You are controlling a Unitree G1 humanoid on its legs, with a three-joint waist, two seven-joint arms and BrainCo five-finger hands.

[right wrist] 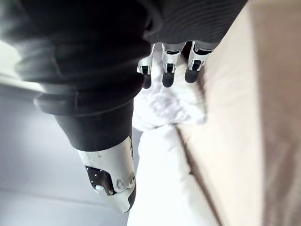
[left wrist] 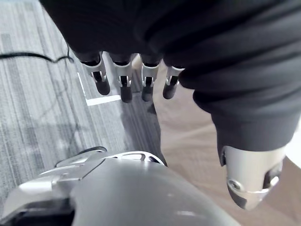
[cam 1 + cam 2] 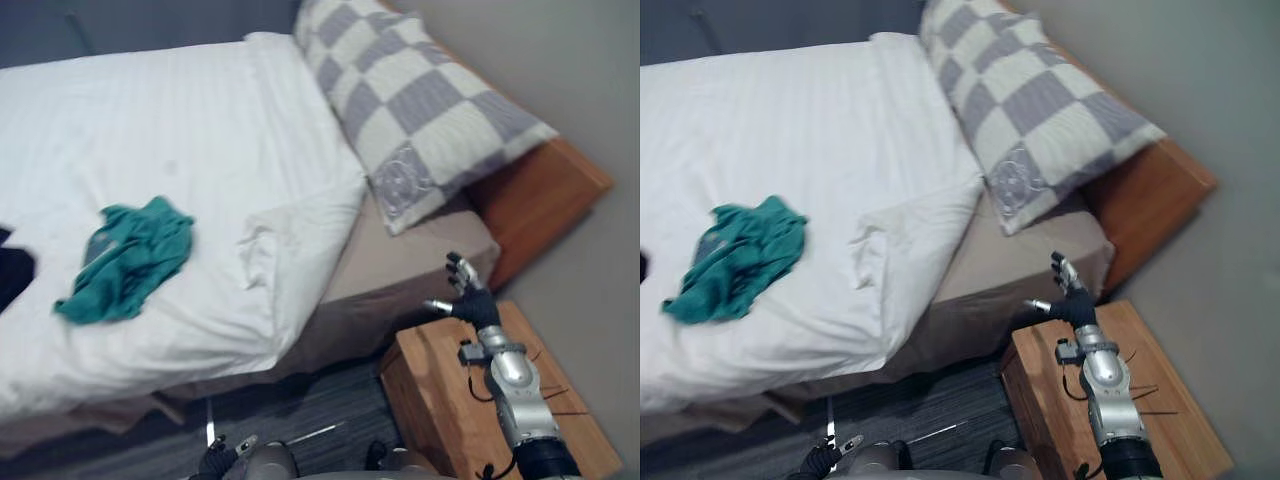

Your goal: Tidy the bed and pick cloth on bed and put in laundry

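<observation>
Green cloth [image 3: 128,262]: bunched up in a heap on the white duvet [image 3: 180,130], on the side of the bed nearest the robot. Nothing is touching it.
Right robot hand [image 3: 465,290]: up in the air over the wooden nightstand [image 3: 440,390], just beside the corner of the mattress [image 3: 410,255]. Its fingers are spread wide and it holds nothing.
Left robot hand [image 2: 123,84]: hanging low over the grey carpet [image 2: 42,103], with loose, straight fingers and nothing in it.
Duvet corner [image 3: 270,240]: flipped back and rumpled, so a strip of the beige mattress shows below the pillow.
Pillow [image 3: 420,110]: grey and cream checks, lying slanted against the wooden headboard [image 3: 540,190].
Dark thing [image 3: 12,270]: on the duvet at the left edge. It might be more clothing, but honestly I can't tell.
</observation>
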